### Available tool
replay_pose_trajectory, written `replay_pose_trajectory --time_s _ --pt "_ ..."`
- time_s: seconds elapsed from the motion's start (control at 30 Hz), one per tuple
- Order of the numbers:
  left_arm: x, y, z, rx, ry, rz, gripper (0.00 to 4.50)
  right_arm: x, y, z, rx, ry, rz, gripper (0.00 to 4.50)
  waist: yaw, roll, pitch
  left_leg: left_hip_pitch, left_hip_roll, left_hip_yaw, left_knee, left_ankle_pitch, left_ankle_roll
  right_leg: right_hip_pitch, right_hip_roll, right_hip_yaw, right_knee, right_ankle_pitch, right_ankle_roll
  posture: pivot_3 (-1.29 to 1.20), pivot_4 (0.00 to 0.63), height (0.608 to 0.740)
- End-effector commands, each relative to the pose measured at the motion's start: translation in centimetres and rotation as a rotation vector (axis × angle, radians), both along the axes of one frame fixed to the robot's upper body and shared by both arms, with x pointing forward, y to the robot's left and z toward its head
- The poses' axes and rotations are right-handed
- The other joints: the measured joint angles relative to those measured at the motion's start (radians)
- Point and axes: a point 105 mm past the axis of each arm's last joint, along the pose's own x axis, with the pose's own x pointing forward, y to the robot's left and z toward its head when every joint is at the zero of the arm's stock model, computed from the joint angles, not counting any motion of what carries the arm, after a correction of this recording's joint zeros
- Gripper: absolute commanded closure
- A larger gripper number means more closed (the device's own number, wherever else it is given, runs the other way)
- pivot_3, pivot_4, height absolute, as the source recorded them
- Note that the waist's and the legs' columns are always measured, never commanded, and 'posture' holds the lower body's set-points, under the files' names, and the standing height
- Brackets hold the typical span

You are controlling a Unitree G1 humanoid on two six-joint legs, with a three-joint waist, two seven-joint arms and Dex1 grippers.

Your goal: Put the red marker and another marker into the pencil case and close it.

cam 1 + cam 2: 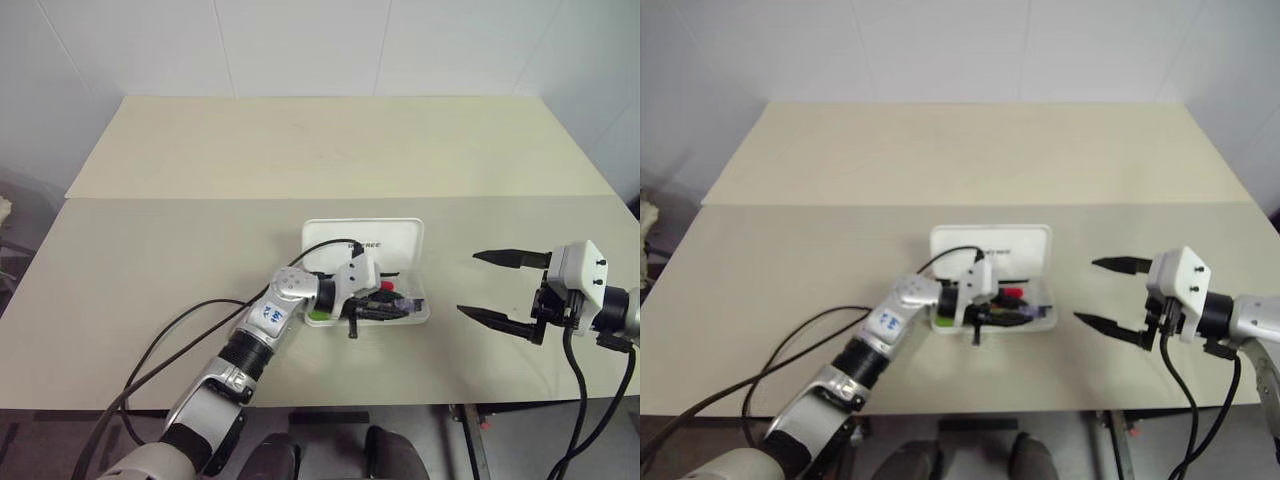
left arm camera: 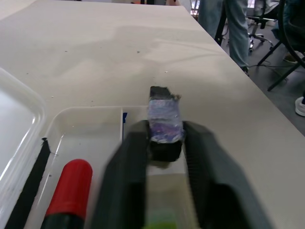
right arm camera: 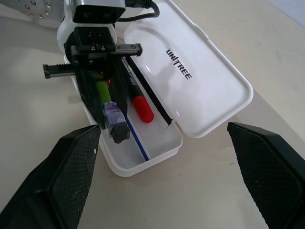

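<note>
We are looking at the pencil case [image 3: 190, 90] lying open on the tabletop [image 1: 180, 260], its lid folded flat beside the tray and showing small black lettering. The red marker [image 3: 138, 102] is lying inside the tray, alongside the hinge, its red end pointing toward the tray's far corner. The left tool [image 3: 112, 112] is reaching along the tray of the pencil case, and its two black fingers [image 2: 124, 186] are standing on either side of the green highlighter [image 3: 102, 90]; the fingers are sitting narrowly apart, right against the pen's dark, purplish-wrapped end, and we cannot tell whether they are actually gripping it. The highlighter is running parallel to the red marker, on the tray's outer side, with a thin blue stripe [image 3: 138, 140] between them. The right tool [image 1: 505, 288] is hovering beside the pencil case, well apart from it, its fingers spread wide and holding nothing.
</note>
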Motion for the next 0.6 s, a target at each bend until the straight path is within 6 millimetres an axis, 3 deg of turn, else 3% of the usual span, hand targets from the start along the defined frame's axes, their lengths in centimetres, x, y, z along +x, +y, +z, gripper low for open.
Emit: replay_pose_trajectory --time_s 0.03,0.23,0.43,0.6 --pt "0.2 -0.8 0.8 -0.023 -0.017 -0.004 2.07 -0.3 0.5 1.2 0.014 -0.052 0.012 0.0 0.0 0.0 0.0 0.0 0.0 0.0 0.0 0.0 0.0 0.0 0.0 0.0 0.0 0.0 0.0 0.0 0.15 0.74" --pt "0.2 -0.8 1.6 -0.054 -0.041 -0.02 0.04 -0.1 0.6 1.2 0.02 -0.061 0.014 0.0 -0.001 0.0 0.0 0.0 0.0 0.0 0.0 0.0 0.0 0.0 0.0 0.0 0.0 0.0 0.0 0.0 0.15 0.74" --pt "0.0 0.3 3.3 -0.113 -0.075 -0.045 0.04 0.5 0.8 0.9 0.028 -0.06 0.027 0.0 -0.005 0.0 0.0 0.0 0.0 0.0 0.0 0.0 0.0 0.0 0.0 0.0 0.0 0.0 0.0 0.0 0.15 0.74" --pt "-0.1 3.3 5.1 -0.194 -0.108 0.024 0.04 1.4 1.0 0.3 0.043 -0.049 0.045 0.0 -0.008 0.0 0.0 0.0 0.0 0.0 0.0 0.0 0.0 0.0 0.0 0.0 0.0 0.0 0.0 0.0 0.15 0.74"
